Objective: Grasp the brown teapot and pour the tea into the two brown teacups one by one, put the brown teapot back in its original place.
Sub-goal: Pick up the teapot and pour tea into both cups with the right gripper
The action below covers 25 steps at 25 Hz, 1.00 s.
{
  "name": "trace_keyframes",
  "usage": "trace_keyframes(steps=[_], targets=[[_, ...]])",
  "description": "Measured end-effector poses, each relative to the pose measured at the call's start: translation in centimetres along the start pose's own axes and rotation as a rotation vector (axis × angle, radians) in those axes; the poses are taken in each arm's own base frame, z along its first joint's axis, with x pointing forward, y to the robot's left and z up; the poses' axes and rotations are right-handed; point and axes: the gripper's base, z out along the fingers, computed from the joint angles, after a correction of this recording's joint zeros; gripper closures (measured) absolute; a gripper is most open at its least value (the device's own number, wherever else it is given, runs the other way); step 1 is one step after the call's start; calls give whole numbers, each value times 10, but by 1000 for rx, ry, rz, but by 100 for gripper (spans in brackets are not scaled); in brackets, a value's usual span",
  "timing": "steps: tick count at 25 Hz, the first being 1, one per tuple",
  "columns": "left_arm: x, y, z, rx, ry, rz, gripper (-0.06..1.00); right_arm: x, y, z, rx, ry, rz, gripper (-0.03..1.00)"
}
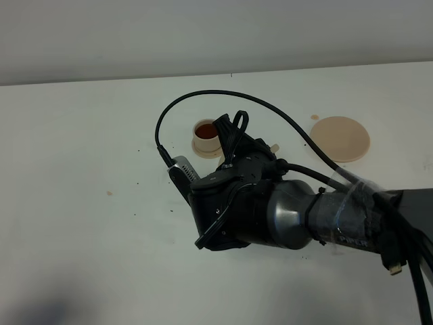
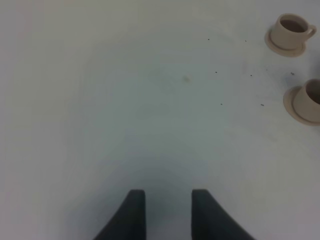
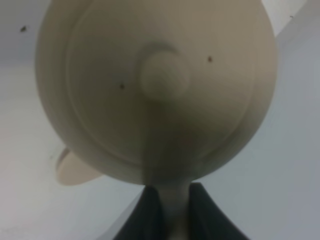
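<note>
Right end effector (image 3: pixel 175 192) is clenched on the loop handle (image 3: pixel 175 217) of the brown teapot (image 3: pixel 100 100). One dark finger sits on each side of the handle with no gap. The pot is right in front of that end effector and fills nearly the whole wrist view, with its domed lid and knob (image 3: pixel 165 75) facing the camera, so it's tipped over. A tan bit pokes out from under the pot's far side, can't tell what it is.

From the high camera the right arm (image 1: pixel 304 217) hides the pot almost completely. A teacup (image 1: pixel 205 133) with reddish-brown tea in it sits on its little saucer just beside the tip of the right end effector. Can't tell which of the two cups that is. The wide saucer (image 1: pixel 342 138) is bare and well apart from the end effector, off toward the arm's outer side on the white counter (image 1: pixel 81 149).

Left end effector (image 2: pixel 168 197) is released, fingers (image 2: pixel 132 215) apart with only counter between them. Both cups are ahead of it and off to one side. The farther teacup (image 2: pixel 289 30) and nearer teacup (image 2: pixel 306 100) each sit on their own saucer, near each other but not touching.
</note>
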Motion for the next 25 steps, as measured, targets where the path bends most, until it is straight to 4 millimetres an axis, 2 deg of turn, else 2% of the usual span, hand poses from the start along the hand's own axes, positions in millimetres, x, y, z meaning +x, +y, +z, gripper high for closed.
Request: trace_keyframes(steps=[25], targets=[[0,0,0,0,0,0,70,2,-2,1,21,11,-20,86]])
